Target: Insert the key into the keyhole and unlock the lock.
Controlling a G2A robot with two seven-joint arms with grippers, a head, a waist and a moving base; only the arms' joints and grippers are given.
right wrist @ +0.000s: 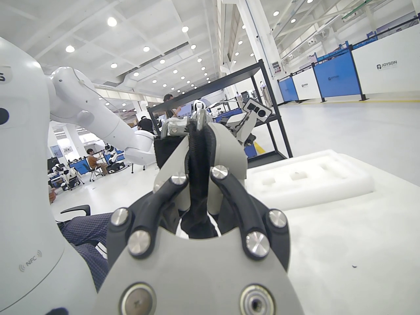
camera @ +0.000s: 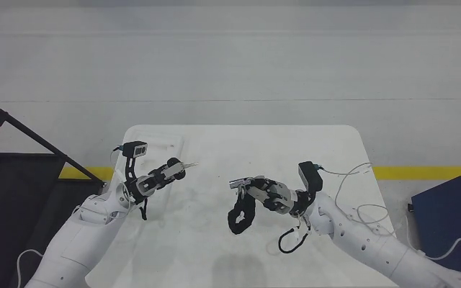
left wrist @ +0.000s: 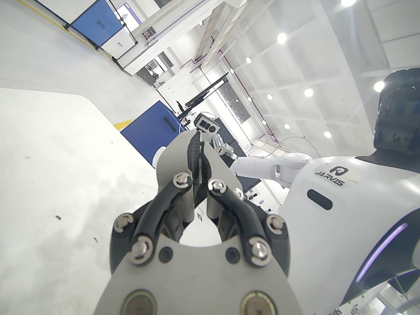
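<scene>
My left gripper hovers above the left half of the white table, shut on a thin metal key whose blade points right. Seen edge-on, the key sits between the closed pads of the left gripper. My right gripper is raised over the table's middle, shut on the lock, and the lock's black loop hangs below. The right gripper clamps the black strap, with the silver lock body at its tip. A gap separates key and lock; the keyhole face is turned toward the key.
A white foam tray with several recesses lies on the table beyond the lock. A black cable loop dangles from the right arm. A black rack and blue barriers stand off the table.
</scene>
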